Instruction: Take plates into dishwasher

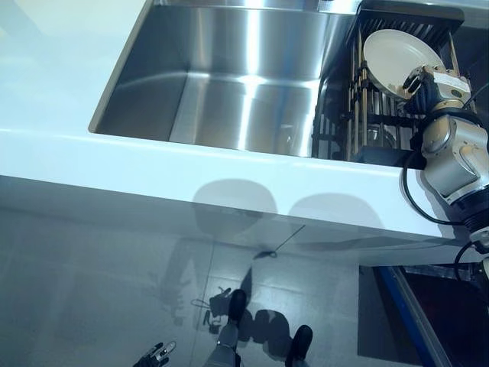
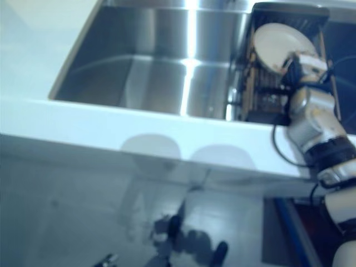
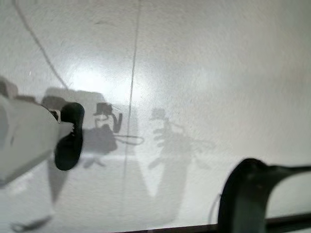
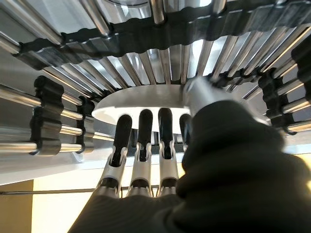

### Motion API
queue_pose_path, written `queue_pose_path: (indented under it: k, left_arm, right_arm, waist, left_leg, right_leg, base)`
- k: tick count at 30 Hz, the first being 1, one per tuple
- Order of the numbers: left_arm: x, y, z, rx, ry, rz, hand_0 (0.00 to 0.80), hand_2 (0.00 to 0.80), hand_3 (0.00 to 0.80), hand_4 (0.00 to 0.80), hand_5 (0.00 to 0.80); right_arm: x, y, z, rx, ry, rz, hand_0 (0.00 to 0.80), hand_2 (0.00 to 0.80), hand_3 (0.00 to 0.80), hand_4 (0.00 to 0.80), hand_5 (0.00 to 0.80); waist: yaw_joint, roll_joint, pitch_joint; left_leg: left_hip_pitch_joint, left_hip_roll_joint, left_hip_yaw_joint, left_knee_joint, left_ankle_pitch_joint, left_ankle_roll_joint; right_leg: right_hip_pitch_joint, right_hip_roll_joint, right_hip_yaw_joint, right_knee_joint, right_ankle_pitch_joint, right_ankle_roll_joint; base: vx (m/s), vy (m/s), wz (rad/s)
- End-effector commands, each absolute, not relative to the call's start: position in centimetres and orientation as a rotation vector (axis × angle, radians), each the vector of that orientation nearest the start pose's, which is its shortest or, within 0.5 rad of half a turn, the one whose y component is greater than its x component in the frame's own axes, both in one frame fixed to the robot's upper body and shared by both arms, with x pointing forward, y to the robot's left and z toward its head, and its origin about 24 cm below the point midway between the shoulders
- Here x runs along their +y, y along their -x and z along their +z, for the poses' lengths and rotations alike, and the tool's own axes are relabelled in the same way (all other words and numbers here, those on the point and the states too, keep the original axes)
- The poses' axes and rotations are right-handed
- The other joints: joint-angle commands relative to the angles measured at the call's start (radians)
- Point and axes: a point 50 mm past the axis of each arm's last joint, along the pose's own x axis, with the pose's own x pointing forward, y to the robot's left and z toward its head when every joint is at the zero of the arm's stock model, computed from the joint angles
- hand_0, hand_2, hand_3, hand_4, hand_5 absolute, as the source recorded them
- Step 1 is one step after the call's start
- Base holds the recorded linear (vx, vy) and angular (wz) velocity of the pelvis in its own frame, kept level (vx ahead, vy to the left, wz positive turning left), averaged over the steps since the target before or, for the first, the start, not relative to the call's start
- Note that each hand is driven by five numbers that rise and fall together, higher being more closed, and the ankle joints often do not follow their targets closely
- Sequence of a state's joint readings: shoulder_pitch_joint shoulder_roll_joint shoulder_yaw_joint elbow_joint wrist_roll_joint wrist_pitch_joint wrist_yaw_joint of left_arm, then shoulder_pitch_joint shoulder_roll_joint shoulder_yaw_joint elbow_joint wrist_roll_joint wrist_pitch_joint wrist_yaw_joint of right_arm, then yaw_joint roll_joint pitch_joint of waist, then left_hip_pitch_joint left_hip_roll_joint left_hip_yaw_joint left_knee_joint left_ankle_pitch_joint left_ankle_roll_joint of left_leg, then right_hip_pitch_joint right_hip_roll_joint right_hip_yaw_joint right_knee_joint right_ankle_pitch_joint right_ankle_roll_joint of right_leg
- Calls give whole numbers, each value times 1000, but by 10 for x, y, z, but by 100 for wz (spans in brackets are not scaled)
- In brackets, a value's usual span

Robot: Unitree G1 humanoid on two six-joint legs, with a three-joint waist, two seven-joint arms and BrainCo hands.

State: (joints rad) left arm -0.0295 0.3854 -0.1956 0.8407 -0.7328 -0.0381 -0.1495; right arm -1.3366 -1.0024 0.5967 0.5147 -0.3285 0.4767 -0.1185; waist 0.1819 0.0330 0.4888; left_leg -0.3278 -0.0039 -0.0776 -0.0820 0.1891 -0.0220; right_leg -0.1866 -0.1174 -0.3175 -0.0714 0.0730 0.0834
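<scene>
We are closing on a white plate (image 1: pixel 399 55) in the dish rack (image 1: pixel 367 115), right hand (image 1: pixel 428 82) about to pinch its rim; next we are lifting it clear.

A stainless steel sink (image 1: pixel 229 84) is set in a white countertop (image 1: pixel 153 164), above what looks like grey floor (image 1: pixel 92 290).

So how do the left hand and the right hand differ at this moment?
The right hand is raised to the rack beside the sink; the left hand hangs low above the floor. The right hand is still closing on the plate; the left hand holds nothing.
</scene>
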Motion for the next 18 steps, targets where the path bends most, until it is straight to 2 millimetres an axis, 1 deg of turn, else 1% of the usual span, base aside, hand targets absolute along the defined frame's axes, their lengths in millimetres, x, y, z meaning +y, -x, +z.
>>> queue_pose_path:
  k: [1,2,3,4,6,9,18]
  left_arm:
    - [246,-162,-110,753,303,123,0,0,0,0,0]
    - [246,-162,-110,751,310,122,0,0,0,0,0]
    - [245,-162,-110,749,320,122,0,0,0,0,0]
    - [245,-162,-110,748,327,124,0,0,0,0,0]
    - [243,-161,-110,742,332,123,0,0,0,0,0]
    - [242,-160,-110,735,332,113,0,0,0,0,0]
    - [244,-162,-108,731,314,115,0,0,0,0,0]
  right_arm:
    - [-279,-339,402,-295,1427,-788,533,533,533,533,533]
    - [-280,-340,402,-291,1423,-789,549,549,549,549,549]
    - [-280,-341,401,-279,1420,-788,712,712,712,712,712]
    - [-281,-341,401,-274,1420,-794,800,800,800,800,800]
    - [-283,-342,400,-266,1402,-803,800,800,800,800,800]
    - [-283,-341,403,-301,1409,-830,800,800,800,800,800]
    - [-290,-336,406,-310,1384,-865,800,800,800,800,800]
  waist:
    - [18,23,31]
    - [18,26,31]
    - [18,28,31]
    - [18,31,31]
    - [18,34,31]
    - [19,39,31]
    - [10,36,31]
  left_leg:
    - [6,11,93,15,-77,9]
    - [0,10,93,15,-75,8]
    - [-5,10,94,14,-73,8]
    - [-8,10,96,13,-71,7]
    - [-15,11,103,10,-69,6]
    - [-18,9,102,9,-69,6]
    - [29,11,112,3,-77,5]
  right_leg:
    - [-134,-64,0,170,-21,40]
    - [-141,-66,-1,171,-19,41]
    - [-146,-67,-2,172,-18,41]
    - [-150,-67,-3,170,-16,41]
    - [-158,-70,-7,166,-11,43]
    - [-165,-72,-6,170,-11,44]
    - [-122,-73,-10,157,-10,50]
  base:
    - [0,0,0]
    - [-34,31,0]
    - [-41,37,0]
    - [-47,32,-2]
    - [-48,21,-1]
    - [-48,18,0]
    - [-23,-2,0]
